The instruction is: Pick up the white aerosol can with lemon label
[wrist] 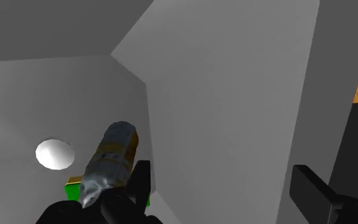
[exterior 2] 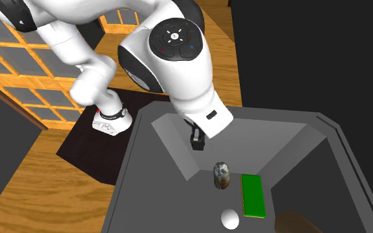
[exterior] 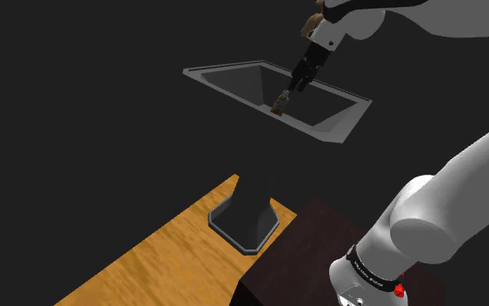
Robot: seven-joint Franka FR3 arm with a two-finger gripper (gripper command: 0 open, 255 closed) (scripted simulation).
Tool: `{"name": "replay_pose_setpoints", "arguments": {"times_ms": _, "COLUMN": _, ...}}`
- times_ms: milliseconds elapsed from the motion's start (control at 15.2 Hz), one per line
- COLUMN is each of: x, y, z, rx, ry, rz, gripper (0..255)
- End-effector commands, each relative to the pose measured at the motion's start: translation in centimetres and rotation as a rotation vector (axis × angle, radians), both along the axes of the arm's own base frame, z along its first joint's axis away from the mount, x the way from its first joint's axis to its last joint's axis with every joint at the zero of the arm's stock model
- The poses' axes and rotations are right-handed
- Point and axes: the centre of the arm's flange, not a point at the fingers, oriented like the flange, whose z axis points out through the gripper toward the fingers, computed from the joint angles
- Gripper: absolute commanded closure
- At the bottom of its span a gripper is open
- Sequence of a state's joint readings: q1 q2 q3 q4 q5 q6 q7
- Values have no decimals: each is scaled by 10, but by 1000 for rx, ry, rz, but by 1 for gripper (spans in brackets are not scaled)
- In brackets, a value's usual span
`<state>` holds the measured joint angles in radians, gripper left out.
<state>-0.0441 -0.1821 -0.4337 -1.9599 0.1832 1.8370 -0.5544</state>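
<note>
Second exterior view, left to right. Orange lattice panels (exterior 2: pixel 19 66) at far left. Wooden floor (exterior 2: pixel 32 188) below them. Dark stand (exterior 2: pixel 89 155) carried the base of the white arm (exterior 2: pixel 178 59), which reached over a grey basin (exterior 2: pixel 145 149).

Gripper (exterior 2: pixel 197 141) hung inside the basin, near its back wall. Aerosol can (exterior 2: pixel 221 175) stood on the basin floor, appearing upright, near the gripper but apart from it. Can body looked grey-silver with a brownish-yellow band. White round thing (exterior 2: pixel 230 218) sat just in front of the can. Green block (exterior 2: pixel 252 195) lay flat just beside the can, toward this view's right. Brown object (exterior 2: pixel 297 224) at the lower right edge, too cut off to name.

Shoulder view: basin (exterior: pixel 225 85) sat atop a dark pedestal (exterior: pixel 251 196); gripper (exterior: pixel 299 83) was above the can (exterior: pixel 280 105), not touching.

Wrist view: gripper (wrist: pixel 225 191) fingers (wrist: pixel 139 184) were spread wide, nothing between them. Can (wrist: pixel 110 162) was outside the gap, beside one finger.
</note>
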Motion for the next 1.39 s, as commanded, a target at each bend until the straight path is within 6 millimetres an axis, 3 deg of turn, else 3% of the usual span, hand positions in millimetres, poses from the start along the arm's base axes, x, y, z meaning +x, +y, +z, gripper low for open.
{"name": "replay_pose_setpoints", "arguments": {"times_ms": 0, "x": 17, "y": -22, "z": -9, "rx": 15, "ry": -8, "rz": -4, "gripper": 0}}
{"name": "replay_pose_setpoints", "arguments": {"times_ms": 462, "x": 69, "y": -97, "z": -39, "rx": 73, "ry": -35, "rz": -24, "gripper": 0}}
{"name": "replay_pose_setpoints", "arguments": {"times_ms": 990, "x": 71, "y": -99, "z": -80, "rx": 75, "ry": -36, "rz": -25, "gripper": 0}}
{"name": "replay_pose_setpoints", "arguments": {"times_ms": 1122, "x": 71, "y": -99, "z": -80, "rx": 75, "ry": -36, "rz": -25, "gripper": 0}}
{"name": "replay_pose_setpoints", "arguments": {"times_ms": 1188, "x": 71, "y": -99, "z": -80, "rx": 75, "ry": -36, "rz": -25, "gripper": 255}}
{"name": "replay_pose_setpoints", "arguments": {"times_ms": 1320, "x": 71, "y": -99, "z": -79, "rx": 75, "ry": -36, "rz": -25, "gripper": 255}}
